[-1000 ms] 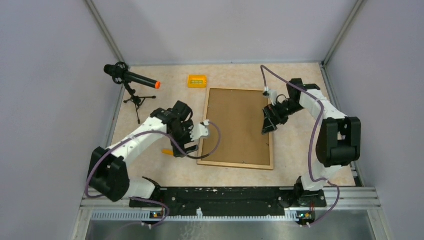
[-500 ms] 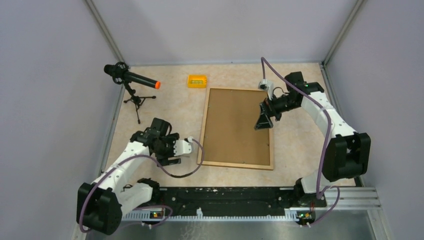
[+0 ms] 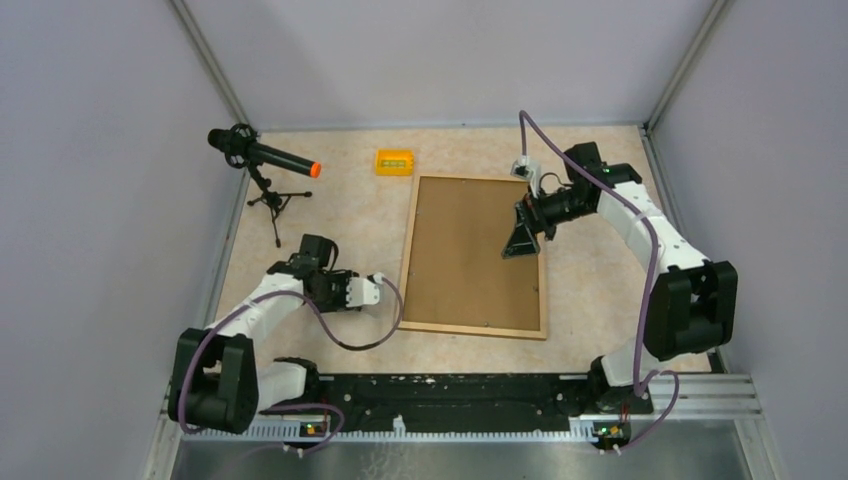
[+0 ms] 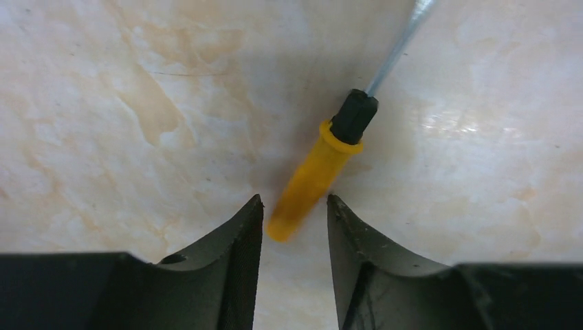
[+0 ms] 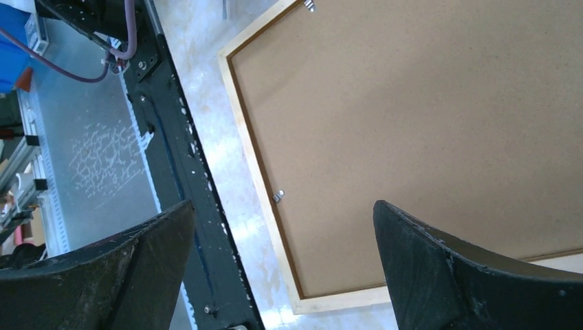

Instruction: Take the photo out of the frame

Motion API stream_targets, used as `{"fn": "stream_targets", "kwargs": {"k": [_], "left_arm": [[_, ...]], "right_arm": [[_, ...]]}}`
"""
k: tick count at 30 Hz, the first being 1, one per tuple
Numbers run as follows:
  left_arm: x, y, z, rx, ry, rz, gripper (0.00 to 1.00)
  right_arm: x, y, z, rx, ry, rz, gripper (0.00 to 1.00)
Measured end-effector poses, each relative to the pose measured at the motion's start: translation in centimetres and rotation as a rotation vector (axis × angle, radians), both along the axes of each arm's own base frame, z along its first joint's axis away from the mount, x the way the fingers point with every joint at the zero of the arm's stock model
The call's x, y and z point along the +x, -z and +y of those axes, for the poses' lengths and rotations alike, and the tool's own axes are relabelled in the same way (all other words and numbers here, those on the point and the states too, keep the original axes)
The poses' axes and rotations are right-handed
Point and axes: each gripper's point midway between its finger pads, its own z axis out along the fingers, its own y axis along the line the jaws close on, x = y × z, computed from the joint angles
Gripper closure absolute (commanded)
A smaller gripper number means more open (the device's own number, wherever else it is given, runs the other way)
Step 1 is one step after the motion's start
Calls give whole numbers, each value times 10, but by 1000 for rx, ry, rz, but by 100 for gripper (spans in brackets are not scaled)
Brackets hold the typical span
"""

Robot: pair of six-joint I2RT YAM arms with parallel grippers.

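Note:
The frame (image 3: 474,328) lies back-up on the table, its plain brown fibreboard back (image 3: 465,250) facing me. The photo is hidden under that back. My right gripper (image 3: 518,241) hangs open and empty over the frame's right side. In the right wrist view its jaws stand wide apart above the back (image 5: 426,124) and the pale rim (image 5: 256,172). My left gripper (image 3: 345,293) is left of the frame, off it. In the left wrist view it (image 4: 293,199) is open, narrowly straddling the end of a yellow-handled screwdriver (image 4: 309,182) lying on the table.
A microphone on a small tripod (image 3: 262,158) stands at the back left. A yellow box (image 3: 394,162) sits behind the frame. Small metal tabs (image 5: 278,196) hold the back in the rim. The black base rail (image 3: 450,388) runs along the near edge; walls close three sides.
My left arm pulled away from the frame's left edge to the near left, and its jaws narrowed around the screwdriver handle. My right gripper rose and shifted slightly left over the frame.

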Motion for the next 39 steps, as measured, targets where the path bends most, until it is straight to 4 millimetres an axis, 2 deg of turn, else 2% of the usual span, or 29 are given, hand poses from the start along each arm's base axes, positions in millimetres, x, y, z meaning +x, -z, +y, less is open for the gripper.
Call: {"fn": "stream_targets", "kwargs": {"k": [5,8,10,13,16,18,20,23,26,29,34,36,39], "left_arm": [[18,0,-5,-14,20,-55,85],[15,-2,-6,-20,33,-35,98],[8,-7,-7,-20,43,5,100],[7,-34,-10,-36,63,8,100],[23,-82,-23,-85,96,-87,100],[33,-119,-40,-115,129,-174,100],[34,-150,-73,-150,209,-251,100],[19,-173,-124,-167,351,-313,100],[4,-182,-160,-147,451,-357,100],[8,-192,-180,-107,468,-421,100],[28,-210,-202,-39,465,-576,100],[31,-214,-206,-24,465,-606,100],[37,-221,-212,-22,459,-644,100]], "right_arm": [[-2,1,11,5,-14,15,1],[-1,-4,18,14,-23,6,1],[0,-8,21,21,-24,3,1],[1,-14,25,38,-26,-1,1],[2,-21,28,66,-23,6,1],[3,-28,33,92,-23,16,2],[2,-37,41,126,-34,28,3],[-4,-47,58,180,-69,67,4],[-13,-49,71,205,-105,108,4],[-23,-45,80,223,-135,145,5],[-51,-24,91,225,-176,261,9],[-57,-22,94,227,-187,285,16],[-58,-26,99,252,-203,286,40]]}}
